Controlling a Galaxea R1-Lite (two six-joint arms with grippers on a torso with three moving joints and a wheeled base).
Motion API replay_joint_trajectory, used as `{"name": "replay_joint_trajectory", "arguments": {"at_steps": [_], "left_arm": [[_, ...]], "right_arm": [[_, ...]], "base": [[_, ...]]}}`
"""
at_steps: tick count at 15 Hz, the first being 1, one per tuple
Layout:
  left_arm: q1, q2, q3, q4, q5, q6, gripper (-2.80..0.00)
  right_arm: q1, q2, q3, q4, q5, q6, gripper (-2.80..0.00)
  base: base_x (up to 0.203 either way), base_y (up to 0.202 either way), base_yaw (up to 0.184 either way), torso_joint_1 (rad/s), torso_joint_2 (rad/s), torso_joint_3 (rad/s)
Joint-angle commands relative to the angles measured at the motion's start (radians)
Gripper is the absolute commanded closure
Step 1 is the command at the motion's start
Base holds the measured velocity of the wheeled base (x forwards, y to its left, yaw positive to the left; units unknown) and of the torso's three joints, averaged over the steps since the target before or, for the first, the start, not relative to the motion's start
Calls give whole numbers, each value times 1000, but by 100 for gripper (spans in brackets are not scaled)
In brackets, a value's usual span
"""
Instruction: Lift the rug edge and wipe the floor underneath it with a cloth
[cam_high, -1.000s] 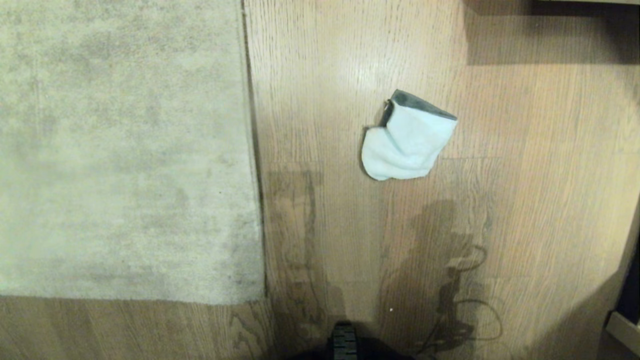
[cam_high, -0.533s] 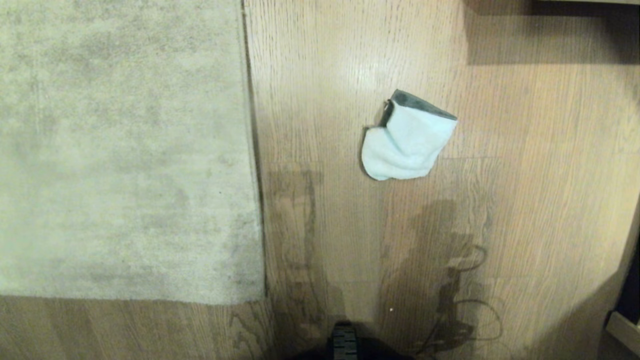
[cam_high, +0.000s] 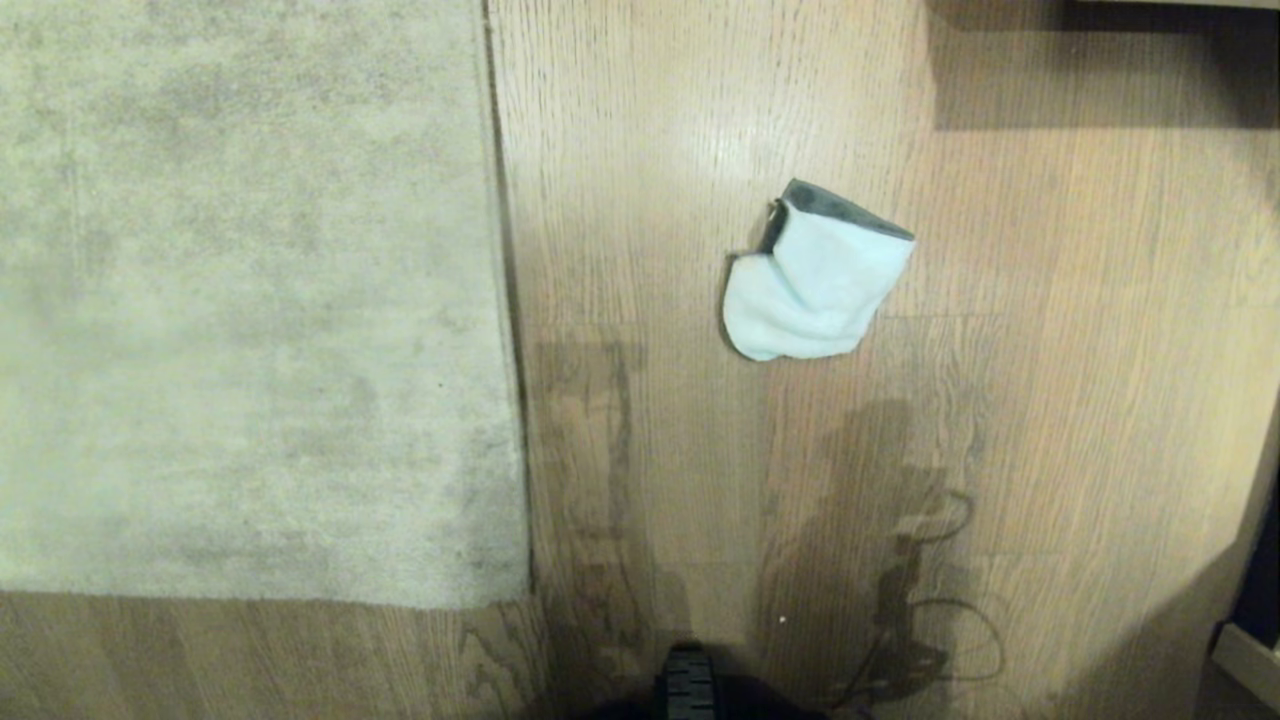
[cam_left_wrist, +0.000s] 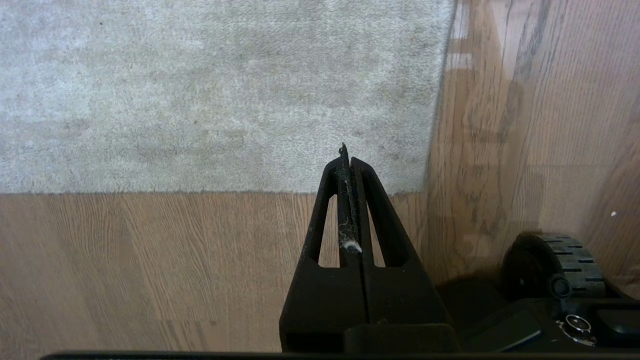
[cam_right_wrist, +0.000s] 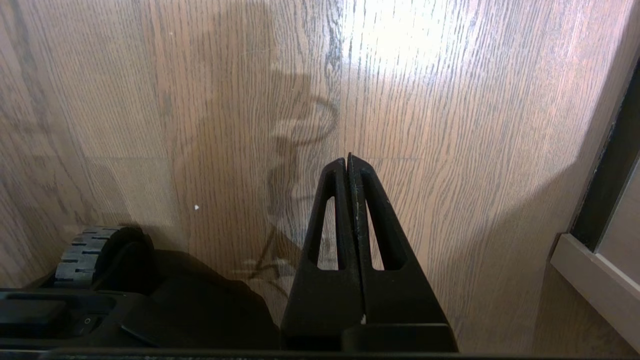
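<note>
1. Overhead, the cloth (cam_high: 815, 285) lies crumpled on the floor (cam_high: 1050, 380), right of centre and toward the far side, with a dark grey fold showing along its far edge.

2. To the left, the mottled beige-grey rug fills most of that side of the head view; the rug edge (cam_high: 510, 330) runs straight from far to near and lies flat on the planks, meeting a near corner at lower centre-left.

3. Well apart from each other, the rug border and the rag have bare wood-grain planks between them.

4. Neither arm appears in the head view; only their shadows fall across the near planks, along with a dark wheel (cam_high: 690, 685) of the base at the near edge.

5. Seen from its wrist camera, the left gripper (cam_left_wrist: 346, 152) hangs above the rug's near corner with its two black fingers pressed together, holding nothing; a wisp of pale lint clings between them.

6. Likewise, the right gripper (cam_right_wrist: 348, 160) hangs over bare planks with its fingers closed tip to tip, empty and touching nothing.

7. At the far right of the right wrist view, a pale baseboard (cam_right_wrist: 592, 280) and a dark frame stand beside the planks.
</note>
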Motion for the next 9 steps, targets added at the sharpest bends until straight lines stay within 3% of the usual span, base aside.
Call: {"name": "replay_joint_trajectory", "arguments": {"at_steps": [1, 5, 9], "left_arm": [[0, 1, 0, 0, 0, 0, 0], [0, 1, 0, 0, 0, 0, 0], [0, 1, 0, 1, 0, 0, 0]], "right_arm": [[0, 2, 0, 0, 0, 0, 0], [0, 2, 0, 0, 0, 0, 0], [0, 2, 0, 0, 0, 0, 0]], "base": [[0, 0, 0, 0, 0, 0], [0, 0, 0, 0, 0, 0], [0, 0, 0, 4, 3, 137]]}}
